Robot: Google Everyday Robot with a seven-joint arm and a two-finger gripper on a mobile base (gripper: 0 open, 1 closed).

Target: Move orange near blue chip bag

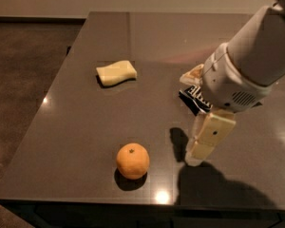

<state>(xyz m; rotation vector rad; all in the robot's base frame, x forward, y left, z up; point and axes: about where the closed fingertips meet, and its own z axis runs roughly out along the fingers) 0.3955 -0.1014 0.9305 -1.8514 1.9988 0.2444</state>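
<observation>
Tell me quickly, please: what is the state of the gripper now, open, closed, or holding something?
Gripper: open; it hangs low over the table, right of the orange, which lies apart from it.

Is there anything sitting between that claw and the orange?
No. In the camera view, the claw hangs to the right of the orange, and only bare table with the claw's shadow lies between them.

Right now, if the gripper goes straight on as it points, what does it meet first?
Probably the table top: the gripper points downward, close above it. The orange lies apart to the side, though depth is unclear.
</observation>
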